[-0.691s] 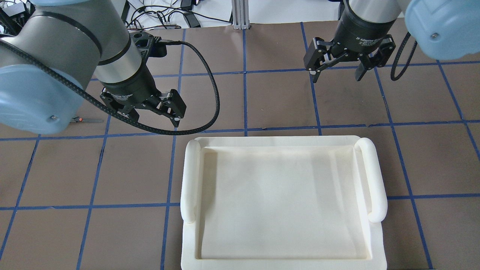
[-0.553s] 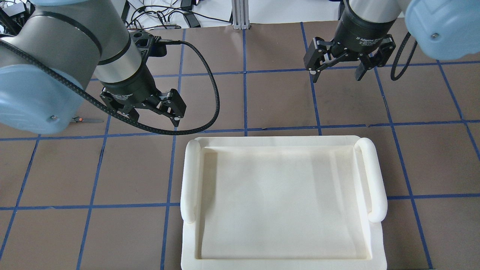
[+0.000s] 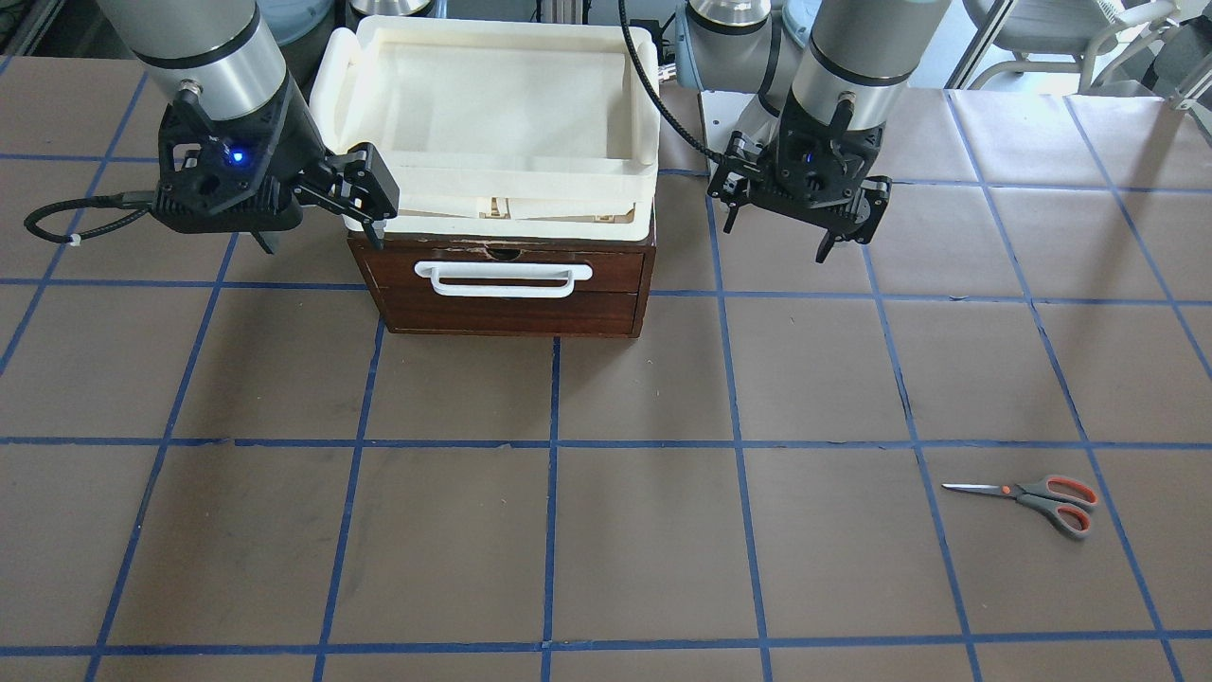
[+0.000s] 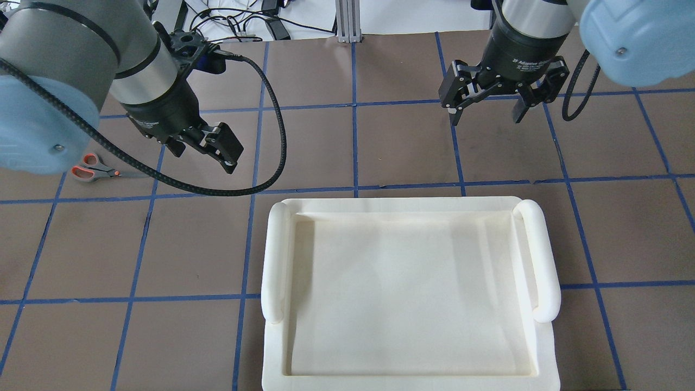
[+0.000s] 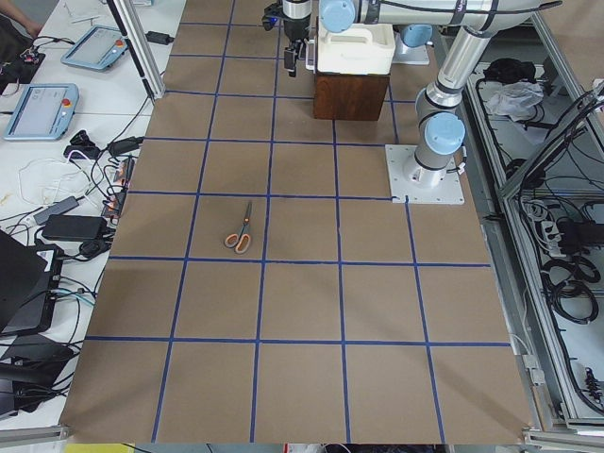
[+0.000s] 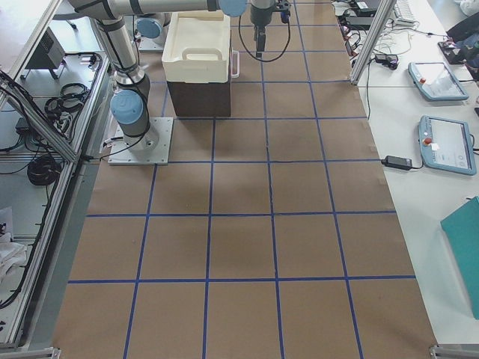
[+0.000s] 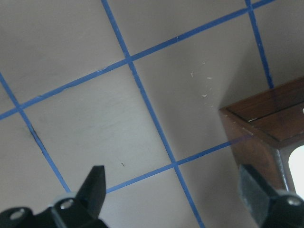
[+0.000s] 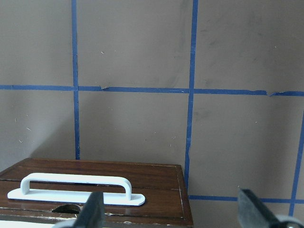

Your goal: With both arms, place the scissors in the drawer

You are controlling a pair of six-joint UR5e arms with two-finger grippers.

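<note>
The scissors [image 3: 1032,494] lie flat on the brown table, far from the drawer, blades pointing toward the table's middle. They show at the left edge of the overhead view [image 4: 92,169] and in the exterior left view [image 5: 241,228]. The drawer [image 3: 507,279] is shut, with its white bar handle [image 8: 76,187] in front. My left gripper [image 4: 201,149] is open and empty, hovering beside the cabinet's corner [image 7: 266,128], right of the scissors. My right gripper [image 4: 486,115] is open and empty, hovering in front of the drawer on the other side [image 3: 322,227].
A cream-white plastic tray [image 4: 402,203] sits on top of the dark wooden cabinet and covers it from above. A black cable [image 4: 271,136] loops off the left wrist. Blue tape lines grid the brown table.
My left arm has swung to the left and turned its wrist, uncovering the scissors' handles. The right gripper has barely shifted. Both grippers stay open.
</note>
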